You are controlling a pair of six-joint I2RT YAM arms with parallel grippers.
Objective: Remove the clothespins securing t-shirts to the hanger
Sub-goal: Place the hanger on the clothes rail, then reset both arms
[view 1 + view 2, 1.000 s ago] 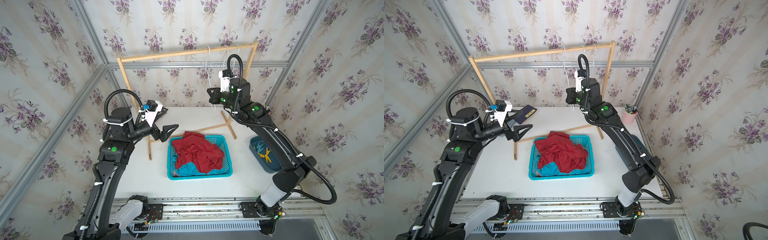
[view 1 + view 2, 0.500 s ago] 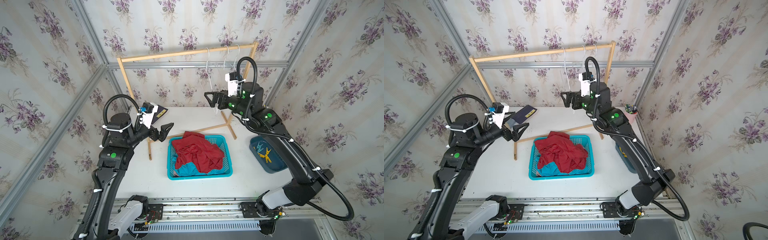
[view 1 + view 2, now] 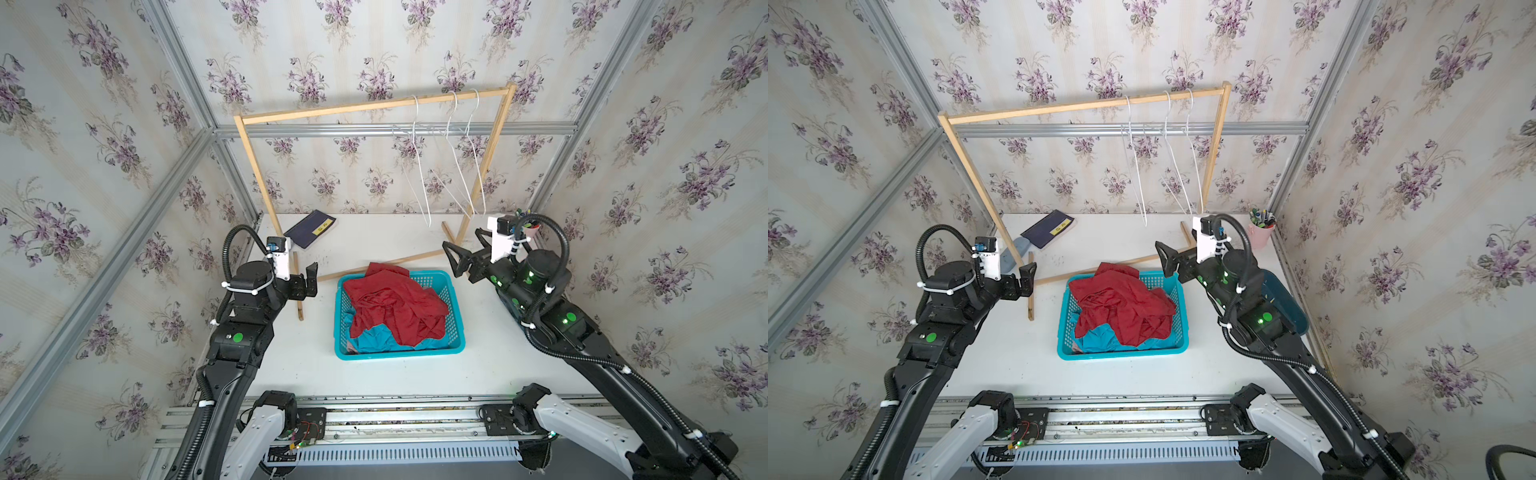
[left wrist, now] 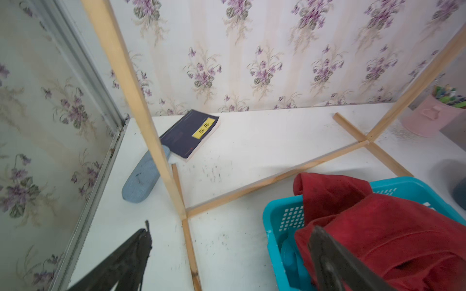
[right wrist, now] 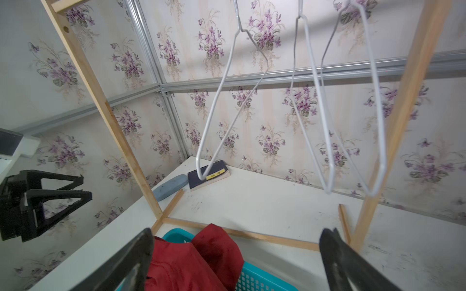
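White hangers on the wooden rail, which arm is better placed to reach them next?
Probably right. The right hand, open, sits below the hangers, which crowd the rail's right end; the left hand, also open, is by the opposite post.

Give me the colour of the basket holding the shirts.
Turquoise: the basket shows best in a top view.

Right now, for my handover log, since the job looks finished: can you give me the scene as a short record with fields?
hangers: three, bare, hanging on the rack
red shirt: on top in the basket
blue shirt: in the basket, under the red shirt
clothespins: none visible
left jaws: open, empty
right jaws: open, empty
also on table: book, cup
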